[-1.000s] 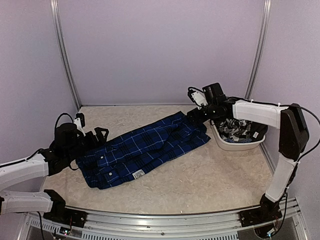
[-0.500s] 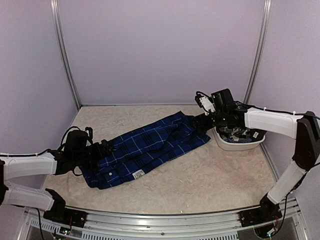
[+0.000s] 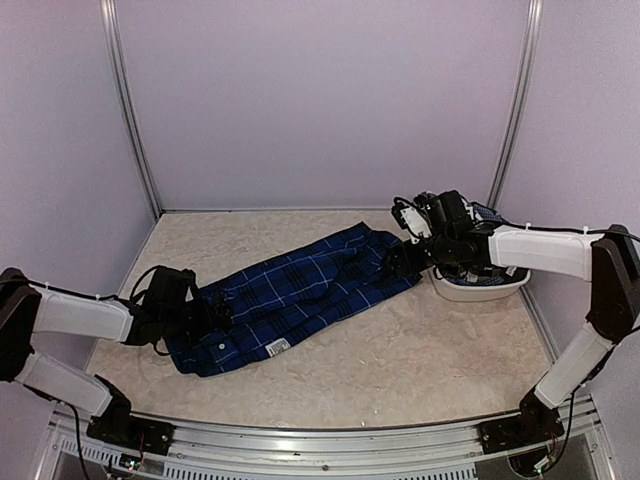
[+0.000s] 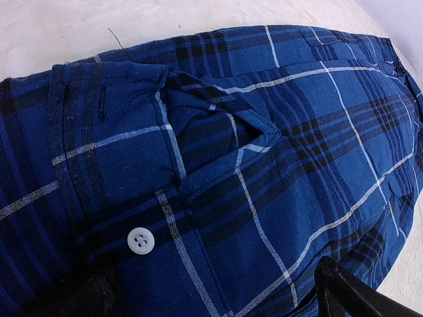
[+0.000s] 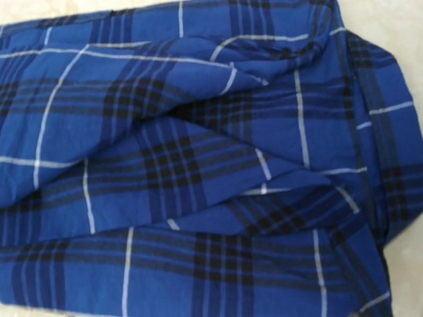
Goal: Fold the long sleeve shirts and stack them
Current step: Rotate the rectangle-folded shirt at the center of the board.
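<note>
The royal blue plaid shirt (image 3: 300,300) lies spread and slanted on the table (image 3: 420,370). Its cuff end, with a white button (image 4: 141,240), is at the near left, and its other end is at the far right, just beside a white basket (image 3: 490,290). The left claw (image 3: 215,312) is low over the cuff end with its fingers (image 4: 344,294) wide apart and gripping nothing, and the right claw (image 3: 395,262) is at the far right end, also standing apart, not gripping the cloth.
</note>
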